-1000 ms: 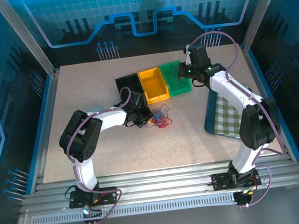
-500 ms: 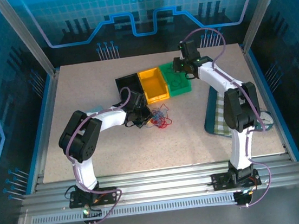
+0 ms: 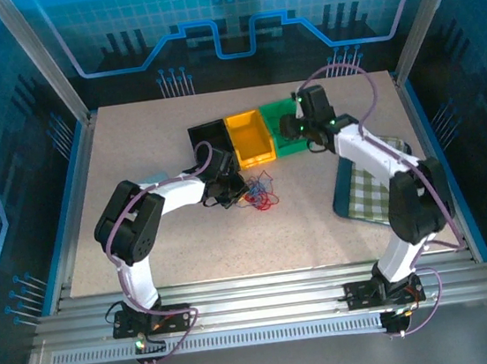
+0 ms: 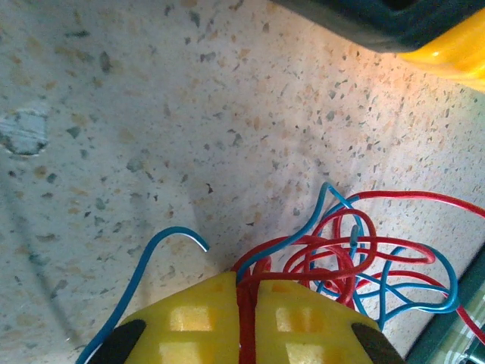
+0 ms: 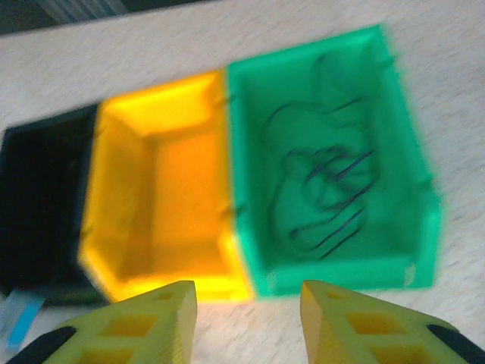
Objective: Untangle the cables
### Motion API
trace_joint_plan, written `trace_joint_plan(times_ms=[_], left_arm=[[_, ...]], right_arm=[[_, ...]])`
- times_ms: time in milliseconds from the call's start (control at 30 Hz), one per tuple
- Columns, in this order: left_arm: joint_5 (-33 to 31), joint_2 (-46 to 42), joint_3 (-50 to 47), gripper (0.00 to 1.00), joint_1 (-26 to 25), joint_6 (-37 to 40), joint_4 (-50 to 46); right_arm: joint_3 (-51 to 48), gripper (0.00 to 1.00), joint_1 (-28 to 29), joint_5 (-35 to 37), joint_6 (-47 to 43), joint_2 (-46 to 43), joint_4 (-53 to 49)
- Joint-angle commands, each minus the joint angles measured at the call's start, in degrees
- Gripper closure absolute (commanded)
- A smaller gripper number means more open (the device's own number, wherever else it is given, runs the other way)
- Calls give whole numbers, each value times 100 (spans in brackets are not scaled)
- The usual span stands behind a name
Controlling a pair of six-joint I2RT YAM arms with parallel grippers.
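My left pincer pinches a thin red wire of the light, floppy red-and-blue tangle on the speckled desk at its 3 o'clock, best held near a loose end; my right pincer is spread above a green plastic bin.

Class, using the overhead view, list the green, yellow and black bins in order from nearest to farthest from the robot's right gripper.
1. Green bin: right end of the row, with the right gripper hovering over it.
2. Yellow bin: middle of the row, touching the green bin's left side.
3. Black bin: left end of the row, farthest away.
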Motion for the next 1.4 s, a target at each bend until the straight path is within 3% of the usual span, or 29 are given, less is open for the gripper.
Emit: trace_joint_plan(times_ms=[0, 200, 567, 767, 867, 1100, 1367], left_arm=[[-28, -93, -111, 100, 43, 49, -44], [-26, -93, -24, 100, 41, 123, -181], [-114, -225, -54, 100, 20, 76, -411], [-242, -259, -102, 100, 17, -1, -566], [-431, -303, -175, 100, 25, -130, -738], [-863, -565, -524, 100, 110, -438, -942], [-1105, -821, -867, 100, 218, -613, -922]], right_arm=[[-707, 59, 449, -604, -16, -276, 296], [-903, 58, 910, -795, -296, -3, 159], [-539, 66, 938, -480, -518, 817, 118], [-339, 99, 927, -325, -482, 941, 100], [-379, 100, 872, -62, -452, 766, 52], [-904, 100, 275, 809, -36, -13, 77], [-1387, 100, -761, 1062, 273, -781, 17]])
